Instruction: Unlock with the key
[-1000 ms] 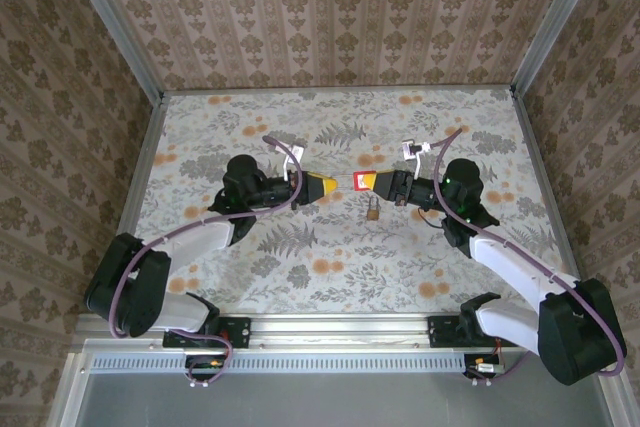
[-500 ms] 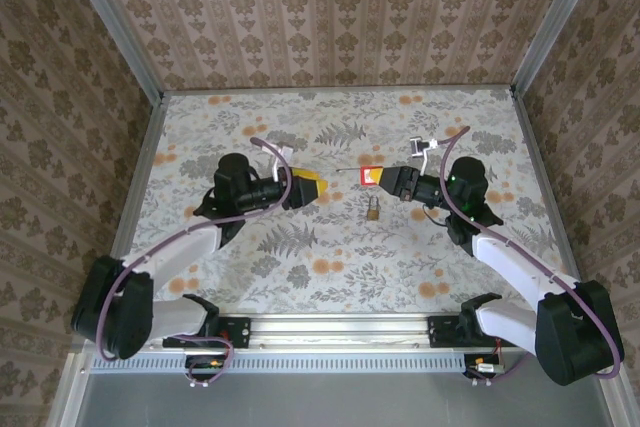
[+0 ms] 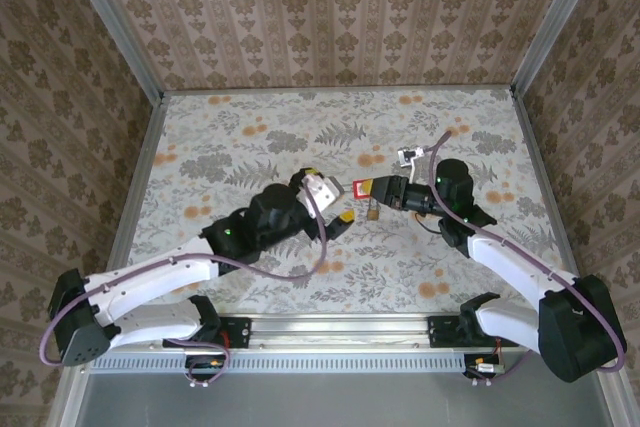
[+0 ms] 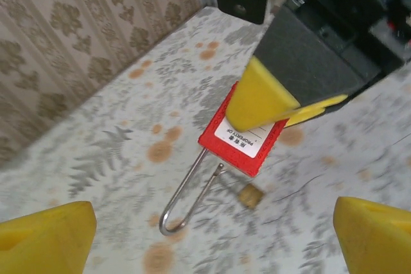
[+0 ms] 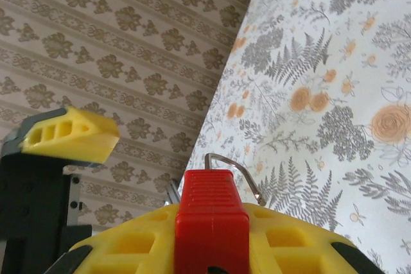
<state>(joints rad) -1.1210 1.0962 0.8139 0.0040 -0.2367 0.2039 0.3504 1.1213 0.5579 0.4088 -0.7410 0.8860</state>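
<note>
Since half a second ago my left arm has swung round and stretched out low. Its pincer (image 3: 333, 201), which sat level with the red padlock (image 4: 243, 142) and apart on its left, is now just beside it on the near-left. The right pincer (image 3: 371, 187) has carried the padlock slightly nearer, and the small brass-coloured piece (image 3: 372, 212) has not moved. The left forearm now aims at the padlock, with the pincer spread wide and nothing between its yellow fingers (image 4: 45, 239). The right arm reaches in bent from the padlock's right and clamps the red body between its yellow fingertips, holding it above the desk (image 3: 230, 127). The silvery shackle (image 4: 183, 197) points away from the right pincer, toward my left one, and I cannot tell whether its free leg is seated. The brass piece lies on the desk just on the padlock's near side, touched by neither pincer and too small to tell key from lock.
</note>
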